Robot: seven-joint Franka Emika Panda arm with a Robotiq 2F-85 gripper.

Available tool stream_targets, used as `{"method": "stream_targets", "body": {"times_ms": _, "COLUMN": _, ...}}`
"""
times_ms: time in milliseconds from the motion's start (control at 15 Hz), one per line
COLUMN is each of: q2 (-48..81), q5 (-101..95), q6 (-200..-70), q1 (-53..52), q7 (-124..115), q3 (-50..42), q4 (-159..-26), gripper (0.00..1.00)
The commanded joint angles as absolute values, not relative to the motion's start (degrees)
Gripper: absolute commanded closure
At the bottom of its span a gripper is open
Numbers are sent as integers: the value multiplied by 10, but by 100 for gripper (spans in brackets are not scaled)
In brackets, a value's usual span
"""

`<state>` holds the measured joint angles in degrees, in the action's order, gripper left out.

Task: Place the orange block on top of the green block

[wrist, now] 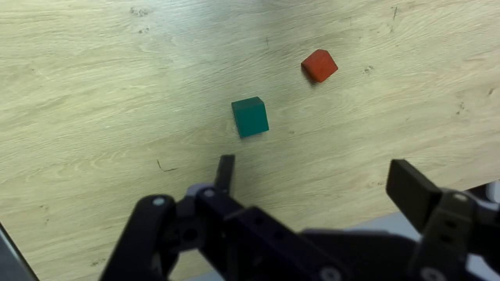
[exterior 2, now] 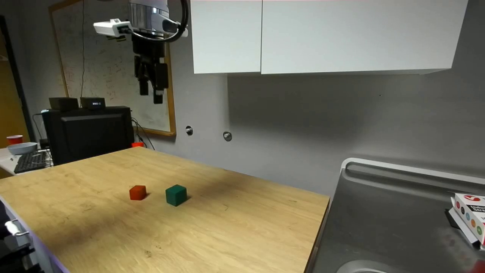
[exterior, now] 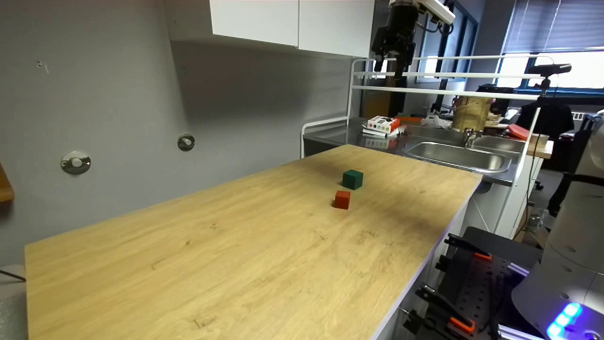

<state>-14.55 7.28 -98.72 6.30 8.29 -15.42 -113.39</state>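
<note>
At left in an exterior view, the orange block is seen seated on the wooden counter, well in from the front edge, with the green block set apart at its right, nearer the edge by the sink. High above the pair the gripper is suspended, its fingers spread wide and nothing grasped. Left to right in the wrist view, the green block is shown past one fingertip, while the orange block is pictured beyond the gap between the fingertips, roughly in line with its middle and away from the counter edge visible behind the gripper. No long axis is offered by that block, but its sides are turned aslant to the line on which the fingers close, so a wrist turn during the descent is judged to be needed. A strip of wood is left between the blocks, likely enough for one finger to be lowered. At right, room is given by wood stretched from the blocks to the back edge, along the wall, and the sink corner.
</note>
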Motion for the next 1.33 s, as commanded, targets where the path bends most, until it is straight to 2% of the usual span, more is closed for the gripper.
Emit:
{"method": "stream_targets", "body": {"times_ms": 0, "q2": -144, "q5": 76, "q6": -985, "q1": 75, "q7": 86, "q3": -144, "q4": -1132, "gripper": 0}}
{"method": "stream_targets", "body": {"times_ms": 1267, "q2": -134, "q5": 78, "q6": -983, "q1": 77, "q7": 81, "q3": -139, "q4": -1127, "gripper": 0}}
